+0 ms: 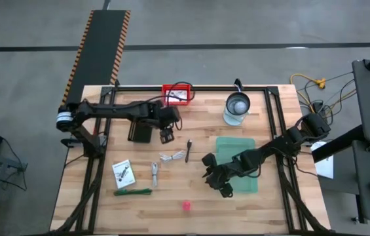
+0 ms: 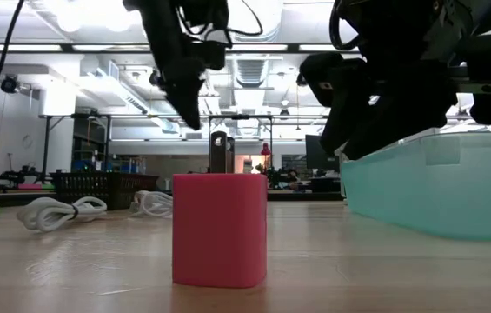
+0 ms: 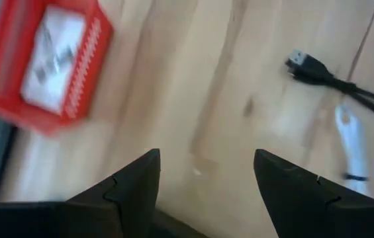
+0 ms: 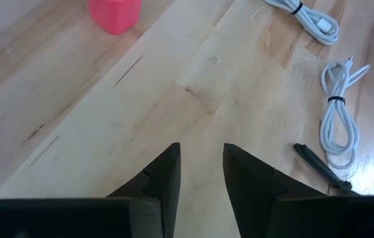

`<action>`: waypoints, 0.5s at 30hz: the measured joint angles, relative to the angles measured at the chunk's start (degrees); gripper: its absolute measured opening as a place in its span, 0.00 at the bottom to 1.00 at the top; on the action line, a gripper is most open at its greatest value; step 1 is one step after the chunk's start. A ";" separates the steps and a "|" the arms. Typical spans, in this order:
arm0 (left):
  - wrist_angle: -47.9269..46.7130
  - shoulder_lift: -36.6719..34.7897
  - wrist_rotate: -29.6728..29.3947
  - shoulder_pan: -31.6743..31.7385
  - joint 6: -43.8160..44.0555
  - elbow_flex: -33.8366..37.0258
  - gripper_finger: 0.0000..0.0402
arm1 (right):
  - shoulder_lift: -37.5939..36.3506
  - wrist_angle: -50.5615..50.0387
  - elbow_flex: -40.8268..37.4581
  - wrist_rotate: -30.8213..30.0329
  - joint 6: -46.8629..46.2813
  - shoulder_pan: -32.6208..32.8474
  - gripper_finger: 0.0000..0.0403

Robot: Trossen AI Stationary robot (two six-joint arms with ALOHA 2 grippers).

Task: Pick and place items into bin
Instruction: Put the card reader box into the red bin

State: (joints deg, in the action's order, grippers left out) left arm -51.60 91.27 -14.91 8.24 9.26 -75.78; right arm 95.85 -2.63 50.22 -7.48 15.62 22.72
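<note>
Wooden table [image 1: 191, 141] carries a teal bin [image 1: 247, 145] on its right side. Over the bin's near-left corner hangs the right gripper [image 4: 200, 172], fingers slightly parted, empty. Left gripper [image 3: 203, 178] hovers near the red basket [image 1: 177, 94], fingers wide apart, empty. White coiled cable [image 1: 173, 157] and pink block [image 1: 186, 205] lie on the table, outside the bin.

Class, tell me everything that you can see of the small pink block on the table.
The pink block is a small, matte, squarish piece with softly rounded corners, perhaps foam or rubber. It stands upright and alone on bare wood near the table's front edge, in front of the white coiled cable and to the left of the teal bin. Nothing touches it but the tabletop; neither gripper is at it.
</note>
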 joint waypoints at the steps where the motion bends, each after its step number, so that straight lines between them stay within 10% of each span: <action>1: -2.26 -0.23 0.16 -0.55 3.81 0.08 0.56 | 0.00 -0.01 0.00 0.01 -0.69 0.00 0.25; 15: -32.06 -2.02 5.82 -10.44 64.82 0.30 0.56 | -0.17 0.06 -1.12 1.61 -6.34 0.00 0.24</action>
State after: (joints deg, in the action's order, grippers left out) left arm -83.65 89.25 -9.09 -2.20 74.08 -75.48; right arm 95.68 -2.57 49.10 -5.87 9.28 22.72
